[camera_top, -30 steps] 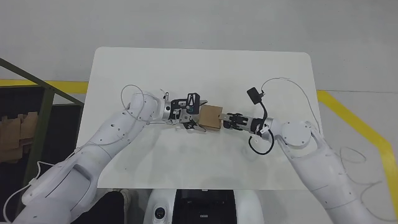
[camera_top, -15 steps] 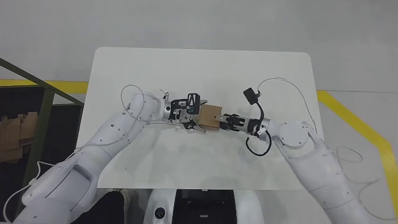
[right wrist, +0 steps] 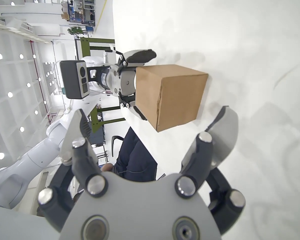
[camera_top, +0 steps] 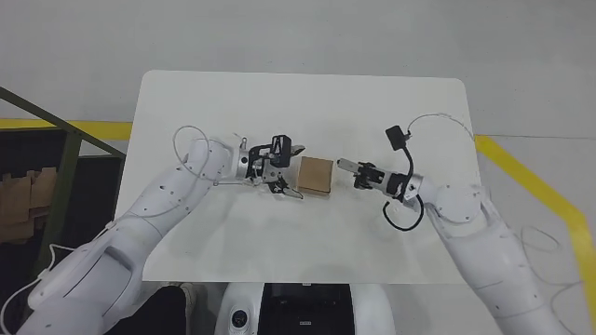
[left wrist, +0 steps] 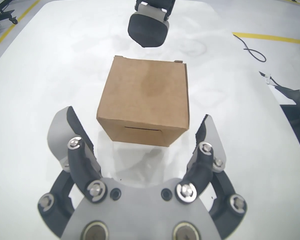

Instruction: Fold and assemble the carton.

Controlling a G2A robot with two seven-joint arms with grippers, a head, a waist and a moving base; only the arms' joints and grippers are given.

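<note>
Surface: white table (camera_top: pixel 186 102) on a pale grey floor with yellow lines.
Carton: the brown carton (camera_top: pixel 316 175) stands on its base near the middle of the table, squared up as a cube, directly between the two grippers.
Left gripper: the left gripper (left wrist: pixel 137 118) sits just left of the carton. Its jaws are spread wider than the box face, they stop short of it, and nothing is held.
Right gripper: the right gripper (camera_top: pixel 348 165) sits just right of the carton and apart from it, jaws spread and empty.
Why so placed: the grippers face each other across the box, a stance suited to pressing or steadying its opposite sides. With both open and clear of it, the carton stands by itself, so I judge it needs no hold.
Container: the top is flat and shut. A thin slot (left wrist: pixel 142 128) shows on the face toward the left gripper, and a seam runs along the top edge of the face toward the right gripper.
Contents: hidden, since every visible face is closed.
Progress: by its shape, assembly looks complete or very nearly so.
</note>
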